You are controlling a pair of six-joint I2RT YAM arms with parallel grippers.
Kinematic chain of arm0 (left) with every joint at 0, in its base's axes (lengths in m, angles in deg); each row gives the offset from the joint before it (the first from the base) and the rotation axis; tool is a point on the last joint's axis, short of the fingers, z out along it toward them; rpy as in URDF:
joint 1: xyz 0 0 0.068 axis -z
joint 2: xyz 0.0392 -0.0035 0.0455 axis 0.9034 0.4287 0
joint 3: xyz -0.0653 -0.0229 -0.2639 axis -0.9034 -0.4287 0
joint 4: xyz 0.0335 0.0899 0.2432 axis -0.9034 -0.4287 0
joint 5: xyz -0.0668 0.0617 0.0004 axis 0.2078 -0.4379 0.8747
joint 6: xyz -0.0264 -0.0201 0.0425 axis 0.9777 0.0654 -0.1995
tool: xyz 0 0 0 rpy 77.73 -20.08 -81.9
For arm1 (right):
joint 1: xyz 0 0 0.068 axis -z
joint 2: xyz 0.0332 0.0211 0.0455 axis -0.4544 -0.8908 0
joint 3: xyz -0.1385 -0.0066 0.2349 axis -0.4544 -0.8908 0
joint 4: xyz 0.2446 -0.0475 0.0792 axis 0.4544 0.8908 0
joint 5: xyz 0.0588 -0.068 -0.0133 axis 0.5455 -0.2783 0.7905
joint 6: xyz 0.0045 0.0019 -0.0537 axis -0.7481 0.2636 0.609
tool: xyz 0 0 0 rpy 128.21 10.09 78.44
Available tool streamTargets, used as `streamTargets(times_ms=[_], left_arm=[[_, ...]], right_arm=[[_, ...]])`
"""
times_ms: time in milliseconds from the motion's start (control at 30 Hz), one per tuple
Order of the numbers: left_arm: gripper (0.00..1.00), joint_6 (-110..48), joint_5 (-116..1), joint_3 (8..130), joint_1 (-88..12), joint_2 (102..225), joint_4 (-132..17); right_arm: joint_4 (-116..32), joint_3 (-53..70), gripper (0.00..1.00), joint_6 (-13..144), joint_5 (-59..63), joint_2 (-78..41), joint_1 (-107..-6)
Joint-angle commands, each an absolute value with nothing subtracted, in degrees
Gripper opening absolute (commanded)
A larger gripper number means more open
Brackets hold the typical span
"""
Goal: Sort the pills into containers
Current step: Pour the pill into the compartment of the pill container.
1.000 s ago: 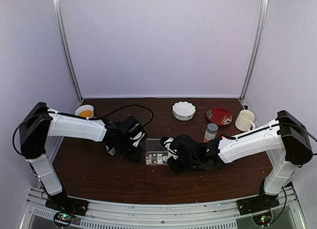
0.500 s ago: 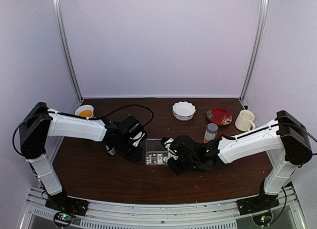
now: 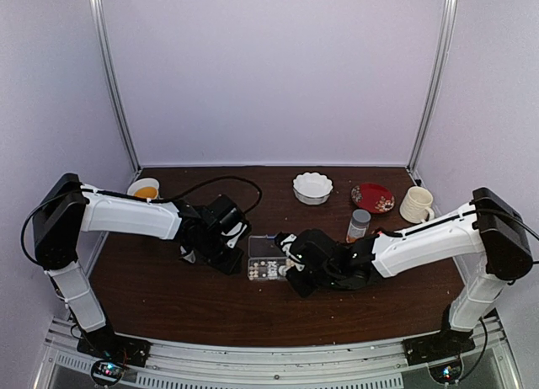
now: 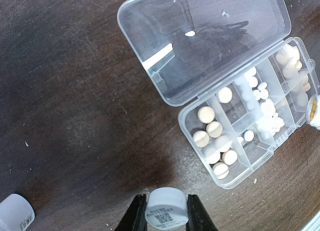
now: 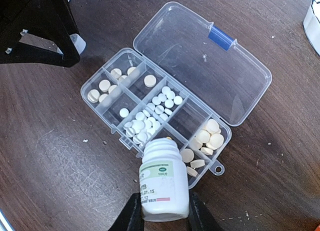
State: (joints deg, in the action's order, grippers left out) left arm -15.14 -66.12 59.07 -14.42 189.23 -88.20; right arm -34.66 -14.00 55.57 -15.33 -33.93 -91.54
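Note:
The clear pill organizer box (image 5: 131, 93) lies open on the dark table, its lid (image 5: 200, 61) folded back. Small white pills (image 5: 145, 126) and larger pale tablets (image 5: 210, 136) fill several compartments. My right gripper (image 5: 165, 212) is shut on a white pill bottle (image 5: 162, 183), tipped with its open mouth over the box's near edge. My left gripper (image 4: 166, 214) is shut on a small white bottle cap (image 4: 166, 211) just left of the box (image 4: 183, 130). In the top view both grippers flank the box (image 3: 266, 258).
A second small white bottle (image 4: 15, 213) lies at the left wrist view's lower left. Behind the box are an orange bottle (image 3: 359, 225), a white bowl (image 3: 312, 187), a red plate (image 3: 372, 197), a mug (image 3: 416, 204) and a cup of orange liquid (image 3: 145, 189).

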Motion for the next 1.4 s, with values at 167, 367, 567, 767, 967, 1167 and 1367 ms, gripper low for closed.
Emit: streamTargets(times_ms=[167, 367, 567, 767, 967, 1167, 1367], left_arm=[[0.07, -15.63, -66.04, 60.21, -14.78, 187.92, -88.06], [0.07, -15.71, -66.02, 60.42, -14.78, 187.91, -88.04], [0.07, -15.80, -66.08, 60.41, -14.78, 187.88, -87.99], [0.07, -15.77, -65.95, 60.38, -14.78, 187.99, -87.95], [0.07, -15.72, -65.84, 60.36, -14.80, 187.85, -88.13], [0.07, -16.15, -66.00, 60.92, -14.78, 187.82, -88.71], [0.07, -16.16, -66.10, 60.92, -14.79, 187.82, -88.70]], right_arm=[[-37.02, -15.39, 0.00, 54.99, -16.46, -31.37, -91.11], [-34.36, -13.20, 0.00, 54.90, -16.52, -32.50, -90.97], [-30.56, -10.95, 0.00, 55.49, -16.09, -35.40, -90.71], [-34.23, -13.15, 0.00, 55.03, -15.04, -35.03, -90.32], [-36.58, -14.83, 0.00, 54.95, -16.04, -30.80, -90.44], [-33.27, -13.12, 0.00, 56.32, -15.84, -32.10, -90.19], [-31.64, -12.39, 0.00, 56.13, -13.18, -35.09, -90.04]])
